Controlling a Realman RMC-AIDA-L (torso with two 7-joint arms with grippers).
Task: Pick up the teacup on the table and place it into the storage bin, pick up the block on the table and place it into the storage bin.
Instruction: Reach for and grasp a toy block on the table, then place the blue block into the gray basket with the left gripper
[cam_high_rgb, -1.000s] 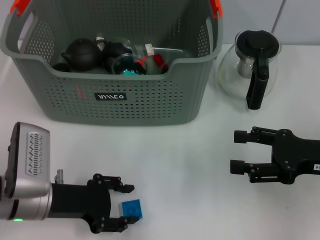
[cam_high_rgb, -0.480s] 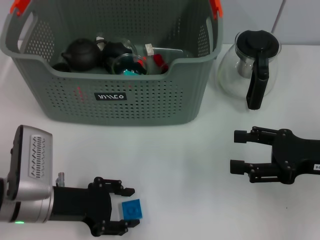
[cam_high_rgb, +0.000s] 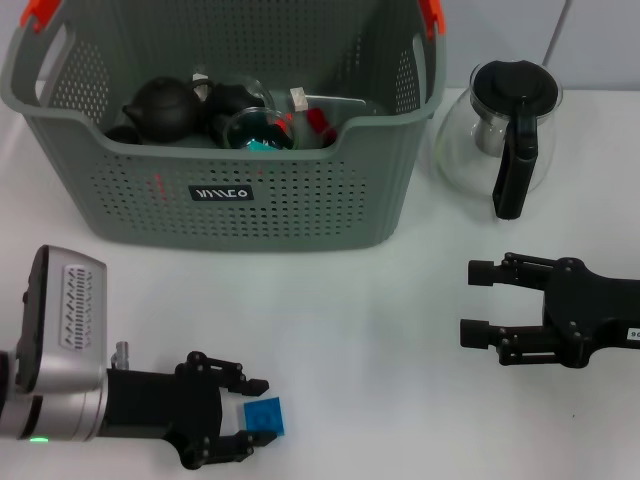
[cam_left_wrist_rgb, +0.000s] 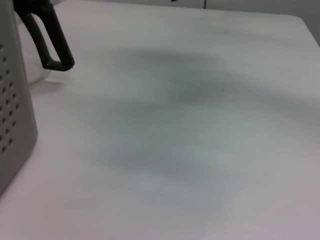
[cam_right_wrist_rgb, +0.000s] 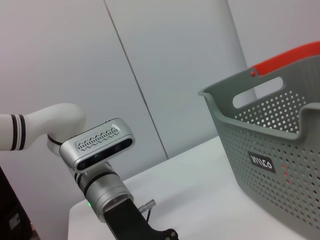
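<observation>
Head view shows one blue block (cam_high_rgb: 263, 417) lying flat on the tabletop (cam_high_rgb: 350, 320), well in front of the storage bin (cam_high_rgb: 230, 130). The left gripper (cam_high_rgb: 248, 418) sits low with its jaws wide, straddling the block, likely poised to pinch it. Inside the one bin lie two dark teapots (cam_high_rgb: 165, 105) and some glassware; whether the teacup is among them I cannot tell. The right gripper (cam_high_rgb: 478, 302) hovers idle, jaws wide and empty, near one glass coffee pot (cam_high_rgb: 500, 125) standing beside the bin.
</observation>
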